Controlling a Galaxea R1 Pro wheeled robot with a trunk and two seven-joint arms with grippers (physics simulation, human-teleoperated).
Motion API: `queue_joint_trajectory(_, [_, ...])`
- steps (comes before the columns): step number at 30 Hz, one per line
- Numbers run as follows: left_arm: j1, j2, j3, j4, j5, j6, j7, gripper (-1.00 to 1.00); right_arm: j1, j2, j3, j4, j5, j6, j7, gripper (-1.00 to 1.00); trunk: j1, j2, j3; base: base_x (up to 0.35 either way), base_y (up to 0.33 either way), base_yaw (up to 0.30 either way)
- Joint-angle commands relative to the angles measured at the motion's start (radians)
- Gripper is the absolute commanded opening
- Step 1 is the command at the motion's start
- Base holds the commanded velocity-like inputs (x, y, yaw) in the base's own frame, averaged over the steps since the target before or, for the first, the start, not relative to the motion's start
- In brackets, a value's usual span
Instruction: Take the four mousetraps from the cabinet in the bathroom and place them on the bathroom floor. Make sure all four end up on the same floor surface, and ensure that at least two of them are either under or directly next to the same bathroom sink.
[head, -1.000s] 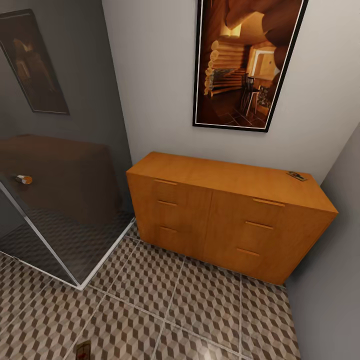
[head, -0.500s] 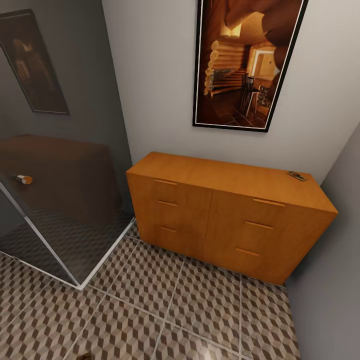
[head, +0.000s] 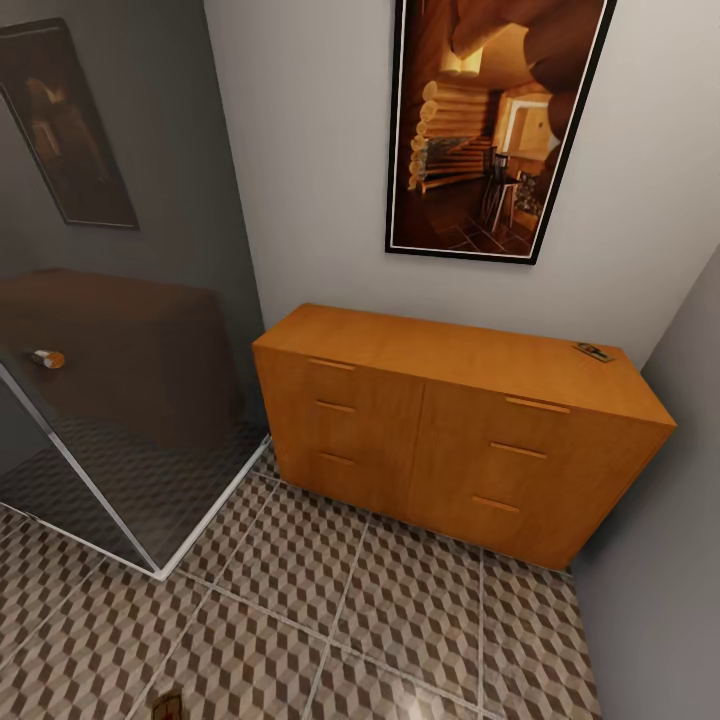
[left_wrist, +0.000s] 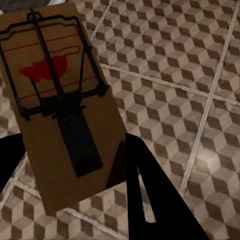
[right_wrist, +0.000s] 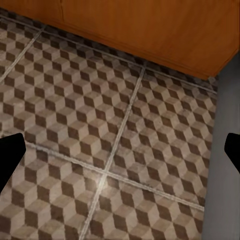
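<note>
Mousetrap (left_wrist: 60, 115) sits clamped between my left gripper's (left_wrist: 75, 165) fingers above the bathroom floor (left_wrist: 175, 65): a brown wooden plate with black wire bar, spring and a red mouse print. Another mousetrap (head: 593, 351) lies on the cabinet (head: 450, 400) top's far right corner. Carrying step, I judge; next, lower it onto the tiles near the sink; my right gripper (right_wrist: 120, 150) hangs spread, empty.
</note>
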Motion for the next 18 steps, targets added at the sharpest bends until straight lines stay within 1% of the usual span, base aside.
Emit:
queue_joint_trajectory(1, [-0.001,0.002,-0.01,0.001,-0.001,-0.003,0.008,-1.0,-0.001,-0.001,0.009,0.002,-0.01,-0.006,-0.006,1.0,0.0,0.0,-0.001,0.0,0.0,0.0])
queue_joint_trajectory(8, [-0.001,0.009,-0.01,0.002,0.0,-0.003,0.008,-1.0,-0.001,0.0,0.009,0.045,-0.01,-0.017,-0.007,1.0,0.0,0.0,-0.001,0.0,0.0,0.0])
queue_joint_trajectory(18, [-0.001,0.01,-0.01,0.003,0.0,-0.003,0.007,-1.0,-0.001,0.002,0.009,0.058,-0.012,-0.019,-0.008,1.0,0.0,0.0,-0.001,0.0,0.0,0.0])
